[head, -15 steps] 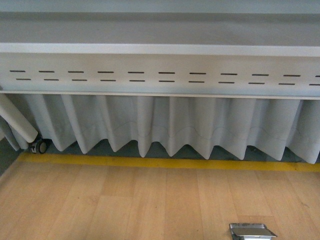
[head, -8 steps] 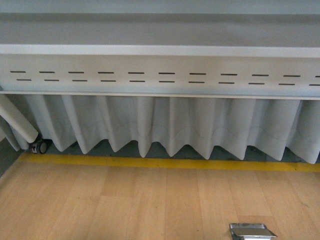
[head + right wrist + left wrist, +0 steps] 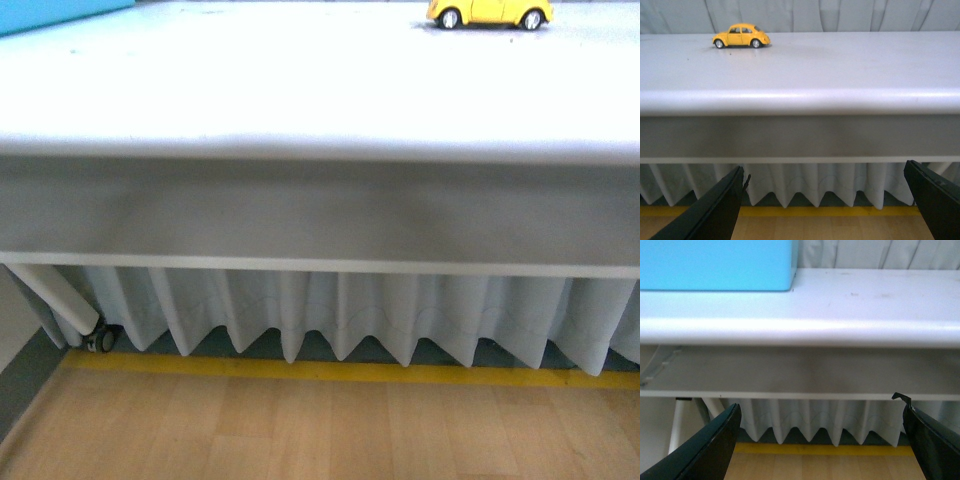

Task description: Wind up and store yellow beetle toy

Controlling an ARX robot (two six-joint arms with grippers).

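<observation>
Front view:
- White surface (image 3: 320, 90) fills the upper half, near edge facing the camera.
- Beetle (image 3: 490, 13) at 1 o'clock, far back on the surface, on its wheels, side-on; its roof is cut by the frame.
- Corner of a blue box (image 3: 60, 12) at 11 o'clock, also on the surface, well apart from the beetle.
- Below the edge: pleated grey cloth (image 3: 340, 315), then a yellow stripe (image 3: 350, 372) on the wood floor (image 3: 300, 430).
- At 8 o'clock, a slanted white leg (image 3: 55, 295) ending in a caster (image 3: 100, 340).
- Neither arm shows.

Left wrist view:
- Left pincer (image 3: 820, 402): 2 dark fingers (image 3: 705, 450) spread wide apart, nothing between them.
- It sits below the level of the surface top, short of the near edge, not touching it.
- The box rests on the surface ahead of it.
- Cloth, stripe and floor show under the edge.
- Beetle not in this view.

Right wrist view:
- Right pincer (image 3: 824, 166): 2 dark fingers (image 3: 710, 212) likewise spread wide, holding nothing, low and short of the surface edge.
- Beetle stands upright on the surface, well beyond the near edge and close to the far side, side-on, well apart from the pincer.
- Grey cloth hangs behind the surface.
</observation>
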